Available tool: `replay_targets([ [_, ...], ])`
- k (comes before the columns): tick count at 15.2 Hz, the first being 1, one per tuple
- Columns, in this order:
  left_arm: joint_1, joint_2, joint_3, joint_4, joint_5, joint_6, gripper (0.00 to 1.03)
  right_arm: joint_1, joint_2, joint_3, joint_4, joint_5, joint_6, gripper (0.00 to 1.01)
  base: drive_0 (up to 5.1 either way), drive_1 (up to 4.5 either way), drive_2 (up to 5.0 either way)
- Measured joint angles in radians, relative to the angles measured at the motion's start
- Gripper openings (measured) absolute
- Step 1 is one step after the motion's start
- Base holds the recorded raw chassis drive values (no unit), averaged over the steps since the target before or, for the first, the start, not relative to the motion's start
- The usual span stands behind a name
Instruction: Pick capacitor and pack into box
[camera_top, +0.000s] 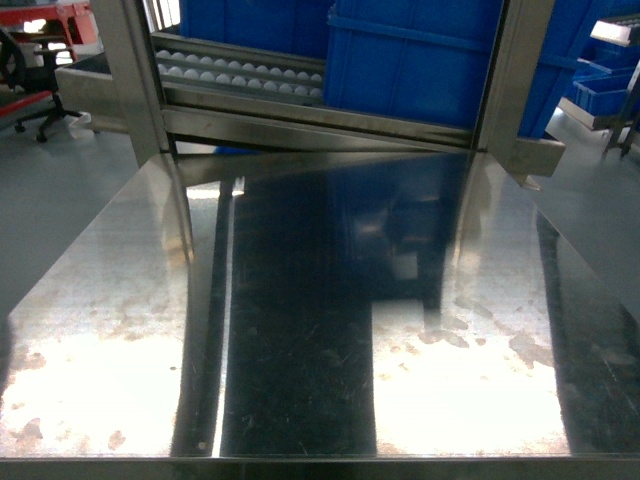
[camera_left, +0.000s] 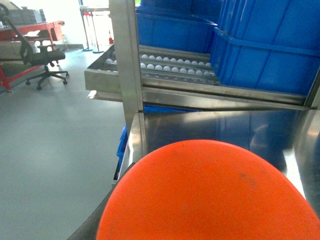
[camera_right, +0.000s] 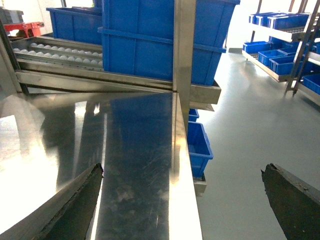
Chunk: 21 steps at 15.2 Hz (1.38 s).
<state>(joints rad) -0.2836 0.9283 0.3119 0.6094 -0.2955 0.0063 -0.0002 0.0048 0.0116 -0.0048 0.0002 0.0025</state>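
Orange, something rounded fills the bottom of the left wrist view, most likely held in that gripper. Right gripper gapes wide, empty, over the steel table. The orange thing is likely the capacitor, but no box shows; best search for that first, perhaps toward the blue bins at upper frame.

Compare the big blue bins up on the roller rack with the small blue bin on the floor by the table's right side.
The big blue bins sit raised on the roller rack, behind the steel table; the small blue bin rests low beside the table's right edge. The big bins look taller and wider, with their insides hidden; the small one shows its open top, with another partly hidden bin behind it. Both are the same blue plastic with a thick rim.
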Motion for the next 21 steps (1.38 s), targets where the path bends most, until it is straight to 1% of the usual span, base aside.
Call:
replay_targets([
  [4,0.077,-0.117,-0.11,-0.012,0.093,0.0,0.43,0.0,0.0,0.0,0.0,0.0,0.0,0.98,0.0,0.0,0.0],
  [7,0.131,-0.201,-0.165,-0.039,0.134,-0.001,0.43,0.0,0.0,0.0,0.0,0.0,0.0,0.98,0.0,0.0,0.0],
  [11,0.191,-0.338,-0.23,-0.111,0.201,-0.002,0.43,0.0,0.0,0.0,0.0,0.0,0.0,0.98,0.0,0.0,0.0],
  [12,0.262,-0.377,-0.246,-0.137,0.278,-0.002,0.43,0.0,0.0,0.0,0.0,0.0,0.0,0.98,0.0,0.0,0.0],
  [13,0.287,-0.399,-0.254,-0.154,0.279,-0.003,0.43,0.0,0.0,0.0,0.0,0.0,0.0,0.98,0.0,0.0,0.0],
  [16,0.281,-0.478,-0.27,-0.208,0.296,-0.003,0.43,0.0,0.0,0.0,0.0,0.0,0.0,0.98,0.0,0.0,0.0],
  [17,0.281,-0.496,-0.294,-0.173,0.295,-0.003,0.43,0.0,0.0,0.0,0.0,0.0,0.0,0.98,0.0,0.0,0.0],
  [21,0.283,-0.613,-0.3,-0.289,0.295,-0.003,0.43,0.0,0.0,0.0,0.0,0.0,0.0,0.98,0.0,0.0,0.0],
])
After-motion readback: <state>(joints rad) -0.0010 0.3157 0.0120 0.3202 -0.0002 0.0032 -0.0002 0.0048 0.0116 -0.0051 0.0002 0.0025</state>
